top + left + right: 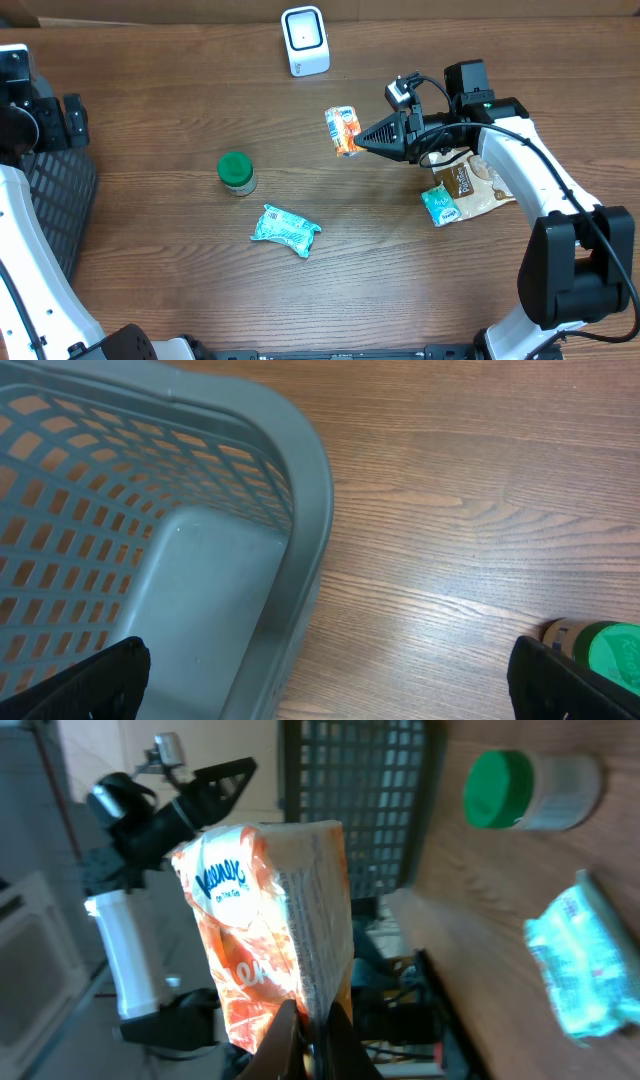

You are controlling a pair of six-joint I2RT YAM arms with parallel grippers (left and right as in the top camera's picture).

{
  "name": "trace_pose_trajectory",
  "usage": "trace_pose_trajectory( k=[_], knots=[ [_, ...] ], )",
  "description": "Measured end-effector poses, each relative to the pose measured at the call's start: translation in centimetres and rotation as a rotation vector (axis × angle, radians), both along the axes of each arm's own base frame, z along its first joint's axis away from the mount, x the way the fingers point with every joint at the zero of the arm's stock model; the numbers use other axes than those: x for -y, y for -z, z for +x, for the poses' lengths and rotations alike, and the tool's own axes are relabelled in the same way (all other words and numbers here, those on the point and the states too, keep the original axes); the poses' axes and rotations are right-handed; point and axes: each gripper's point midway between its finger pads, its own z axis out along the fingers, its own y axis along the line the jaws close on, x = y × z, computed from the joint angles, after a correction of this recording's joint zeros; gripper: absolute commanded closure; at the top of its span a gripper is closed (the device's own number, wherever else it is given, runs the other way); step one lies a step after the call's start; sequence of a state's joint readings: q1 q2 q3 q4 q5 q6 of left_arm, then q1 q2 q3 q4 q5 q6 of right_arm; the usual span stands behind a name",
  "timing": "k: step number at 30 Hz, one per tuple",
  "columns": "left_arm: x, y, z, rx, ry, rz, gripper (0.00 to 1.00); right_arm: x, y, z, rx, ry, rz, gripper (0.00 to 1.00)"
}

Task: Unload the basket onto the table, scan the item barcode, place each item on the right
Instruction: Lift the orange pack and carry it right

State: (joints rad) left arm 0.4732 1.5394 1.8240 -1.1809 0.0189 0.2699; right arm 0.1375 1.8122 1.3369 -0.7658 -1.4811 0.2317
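The right pincer point(362, 140) is pressed together on the edge of an orange Kleenex tissue pack point(343, 131), pinching it by its right side. The pack sticks out to the left of the fingertips, over the middle of the wooden surface point(180, 280) and tilted. In the right wrist view, the two fingertips meet on the pack's lower edge, and its printed face and one narrow side panel rise away from them.

A white barcode scanner point(305, 40) stands near the far edge of the surface, apart from the pack and a little to its left in the overhead view.

A green-lidded jar point(236, 172) stands left of the pack, and a teal wrapped packet point(285, 229) lies nearer the front edge. Under the right arm lie a brown pouch point(478, 180) and a small teal packet point(440, 206) that touches it.

The left pincer point(328, 655) is spread wide and holds nothing. It hangs over the rim of a grey mesh basket point(300, 480) at the left side of the surface.
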Motion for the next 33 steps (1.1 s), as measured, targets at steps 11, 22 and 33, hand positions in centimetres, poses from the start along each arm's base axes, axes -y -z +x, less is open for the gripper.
trace_pose_trajectory(
  k=[11,22,33],
  knots=[
    [0.0,0.0,0.0,0.0,0.0,0.0,0.01,-0.2,-1.6,1.0,-0.089,-0.015,0.042,0.96],
    [0.0,0.0,0.0,0.0,0.0,0.0,0.0,-0.4,-2.6,2.2,-0.131,-0.012,0.039,0.96],
    [0.0,0.0,0.0,0.0,0.0,0.0,0.0,-0.4,-1.8,2.3,-0.133,0.017,0.009,0.96]
  ],
)
